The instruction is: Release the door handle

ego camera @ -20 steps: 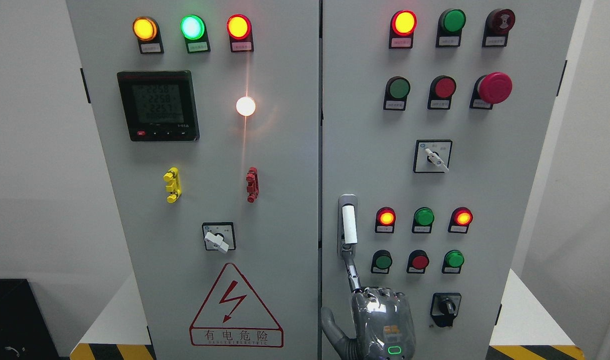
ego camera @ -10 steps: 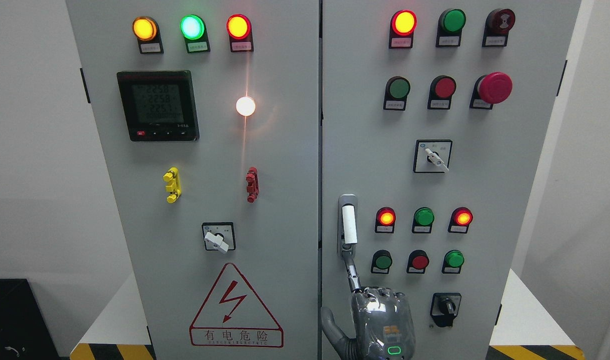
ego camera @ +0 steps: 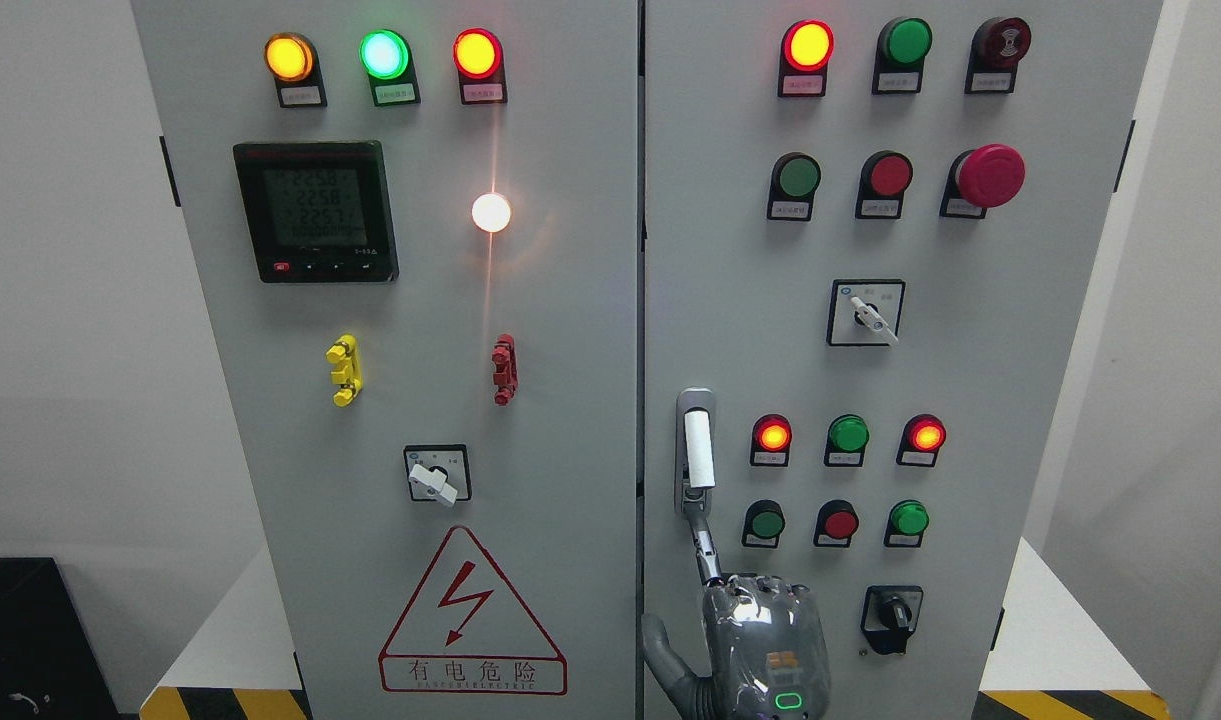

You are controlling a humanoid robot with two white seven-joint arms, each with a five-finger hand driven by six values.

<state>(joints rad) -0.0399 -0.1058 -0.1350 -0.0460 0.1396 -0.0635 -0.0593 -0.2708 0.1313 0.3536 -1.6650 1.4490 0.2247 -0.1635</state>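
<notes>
Door handle (ego camera: 698, 450) sits on the left edge of the right-hand cabinet door (ego camera: 970, 380), long axis vertical, white grip in a metal plate. Directly below it, one robot hand (ego camera: 765, 645); arm enters at bottom edge right of middle, so read as right hand. One finger (ego camera: 707, 548) extended straight up, tip reaching the handle's lower end, touching or nearly so; cannot tell which. Other fingers curled at the knuckles, thumb out to the left; nothing is gripped. Handle lies up and slightly left of the palm. Judgement: release is mostly done; what remains is drawing the finger down and away. Left hand not visible. Readable writing: red warning triangle (ego camera: 473, 612) on left door reads 有电危险; digital meter (ego camera: 316, 211) shows rows of 225-something. Button labels too small.
</notes>
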